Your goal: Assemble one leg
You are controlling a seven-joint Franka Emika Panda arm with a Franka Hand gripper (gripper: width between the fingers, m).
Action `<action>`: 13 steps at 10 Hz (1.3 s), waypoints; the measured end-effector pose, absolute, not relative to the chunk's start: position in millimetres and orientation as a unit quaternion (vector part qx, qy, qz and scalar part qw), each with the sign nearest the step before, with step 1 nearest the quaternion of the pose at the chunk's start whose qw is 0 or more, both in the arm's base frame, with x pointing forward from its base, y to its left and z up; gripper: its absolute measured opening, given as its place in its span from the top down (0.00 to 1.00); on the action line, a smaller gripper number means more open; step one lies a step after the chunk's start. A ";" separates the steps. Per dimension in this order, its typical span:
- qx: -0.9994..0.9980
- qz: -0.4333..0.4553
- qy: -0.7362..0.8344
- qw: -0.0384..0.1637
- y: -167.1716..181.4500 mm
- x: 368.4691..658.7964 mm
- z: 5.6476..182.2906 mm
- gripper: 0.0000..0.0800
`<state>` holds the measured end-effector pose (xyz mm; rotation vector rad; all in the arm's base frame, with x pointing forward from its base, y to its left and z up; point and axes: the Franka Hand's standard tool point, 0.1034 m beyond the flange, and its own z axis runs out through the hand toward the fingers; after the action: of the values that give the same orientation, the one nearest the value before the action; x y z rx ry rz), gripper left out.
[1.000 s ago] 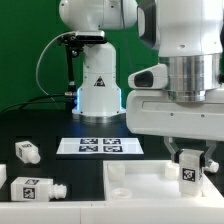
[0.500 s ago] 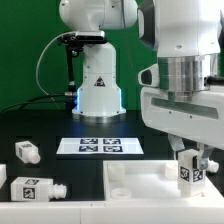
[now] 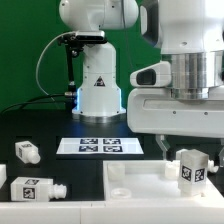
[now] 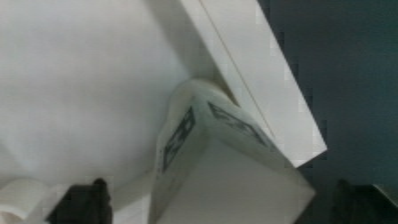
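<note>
Leg [image 3: 191, 170] upright on slab [image 3: 135, 183], end effector [image 3: 183, 148] apparently released above; spare legs [image 3: 30, 188] well apart.

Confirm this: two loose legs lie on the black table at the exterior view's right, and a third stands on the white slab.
Wrong side. The two loose legs lie at the exterior view's left; the third leg does stand on the white slab, as the exterior view shows.
</note>
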<state>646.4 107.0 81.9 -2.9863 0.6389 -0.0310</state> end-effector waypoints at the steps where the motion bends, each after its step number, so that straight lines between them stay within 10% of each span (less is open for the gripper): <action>1: -0.983 -0.011 0.176 0.043 106.9 646.3 81.6 0.19; 7: -0.999 -0.025 -0.036 0.028 119.0 642.4 74.9 0.25; 10: -0.999 -0.021 0.038 0.027 114.5 642.4 74.3 0.63; 13: -0.983 -0.020 0.178 0.029 113.5 642.1 73.3 0.64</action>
<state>642.1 113.5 73.3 -3.0345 0.5490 -0.0611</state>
